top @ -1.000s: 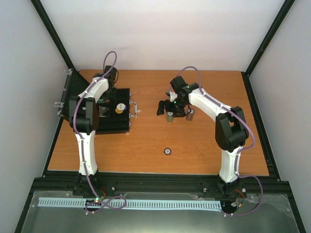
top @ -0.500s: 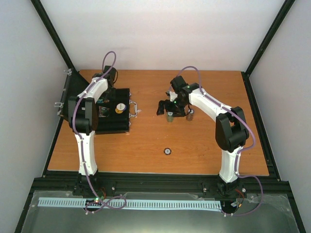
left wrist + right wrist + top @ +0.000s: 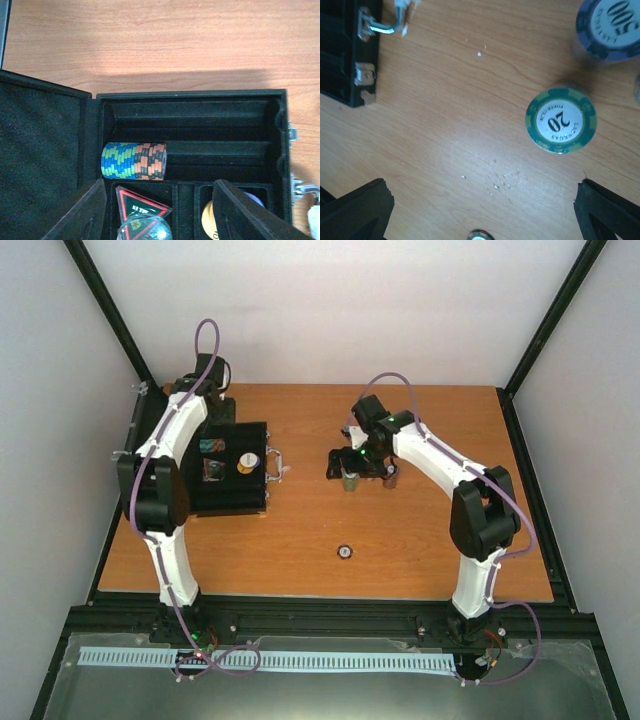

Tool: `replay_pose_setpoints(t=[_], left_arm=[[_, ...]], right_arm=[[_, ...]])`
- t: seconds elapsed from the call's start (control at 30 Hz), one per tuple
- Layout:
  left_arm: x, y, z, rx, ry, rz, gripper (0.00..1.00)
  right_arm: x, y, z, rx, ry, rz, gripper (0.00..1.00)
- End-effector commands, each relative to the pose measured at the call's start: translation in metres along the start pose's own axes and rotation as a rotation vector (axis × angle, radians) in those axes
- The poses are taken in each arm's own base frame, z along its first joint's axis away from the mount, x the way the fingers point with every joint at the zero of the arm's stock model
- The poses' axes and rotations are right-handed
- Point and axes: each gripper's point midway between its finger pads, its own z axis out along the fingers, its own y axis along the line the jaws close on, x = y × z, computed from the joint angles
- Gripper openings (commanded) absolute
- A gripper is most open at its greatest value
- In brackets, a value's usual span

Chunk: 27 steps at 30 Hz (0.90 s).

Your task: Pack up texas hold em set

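Note:
The black case (image 3: 232, 497) lies open at the table's left, its lid (image 3: 40, 160) folded out. In a slot lies a blue-green and orange-black chip stack (image 3: 134, 161). Below it are the dark triangular token (image 3: 137, 210), a clear round disc (image 3: 145, 231) and a yellow disc (image 3: 209, 220). My left gripper (image 3: 160, 215) hangs open and empty above the case, near its far side in the top view (image 3: 213, 410). My right gripper (image 3: 482, 210) is open and empty over bare wood. A green "20" chip stack (image 3: 560, 120) and a purple "500" stack (image 3: 610, 25) stand beside it.
The case's silver handle (image 3: 380, 25) and latch corner (image 3: 362, 75) face the right gripper. A lone chip (image 3: 344, 552) lies on the wood nearer the front; its edge shows in the right wrist view (image 3: 480, 235). Black frame rails border the table.
My left arm has lifted and pulled back toward the far edge, uncovering the chip stack in the case. My right arm has shifted only slightly.

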Motion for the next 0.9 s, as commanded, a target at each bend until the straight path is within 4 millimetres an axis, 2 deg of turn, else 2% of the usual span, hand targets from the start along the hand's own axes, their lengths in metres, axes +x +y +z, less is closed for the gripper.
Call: replay_pose_setpoints(t=[0.0, 0.1, 0.27, 0.43, 0.57, 0.7, 0.87], left_arm=[[-0.024, -0.001, -0.034, 0.066, -0.091, -0.042, 0.65], [-0.032, -0.002, -0.053, 0.096, -0.131, -0.062, 0.76], [-0.040, -0.001, -0.085, 0.149, -0.184, -0.111, 0.99], [-0.042, -0.008, -0.113, 0.246, -0.230, -0.159, 1.00], [-0.041, -0.009, -0.126, 0.282, -0.251, -0.188, 1.00], [-0.037, -0.008, -0.137, 0.295, -0.278, -0.205, 1.00], [-0.027, -0.008, -0.139, 0.302, -0.261, -0.204, 1.00]], right_arm=[[0.025, 0.007, -0.003, 0.073, 0.048, -0.113, 1.00], [0.048, 0.011, 0.000, 0.187, 0.095, -0.224, 1.00], [0.097, 0.010, 0.010, 0.199, 0.173, -0.252, 1.00], [0.129, 0.000, 0.021, 0.226, 0.219, -0.239, 1.00], [0.144, 0.000, 0.028, 0.258, 0.240, -0.261, 0.98], [0.158, 0.006, 0.038, 0.274, 0.263, -0.293, 0.98], [0.170, 0.007, 0.052, 0.264, 0.282, -0.277, 0.97]])
